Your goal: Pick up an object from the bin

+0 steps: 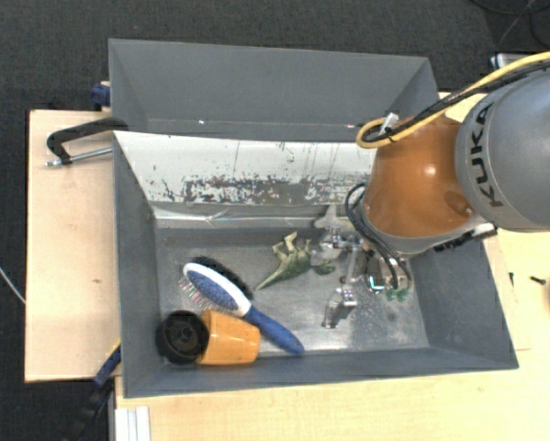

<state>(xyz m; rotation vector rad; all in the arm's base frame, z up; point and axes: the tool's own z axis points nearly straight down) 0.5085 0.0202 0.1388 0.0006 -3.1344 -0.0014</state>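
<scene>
Hanging low at bin's [133, 274] rt, gripper [342, 306] nr green dino toy [291, 259]; grip state unclear.

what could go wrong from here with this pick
1. The gripper sits beside the green toy dinosaur, not over it. A grasp here might catch only a thin limb, and the toy could slip out.
2. The hairbrush lies against the orange cup, so lifting either may drag the other.
3. The arm hangs near the right wall of the bin, so a sideways move could bump it.
</scene>
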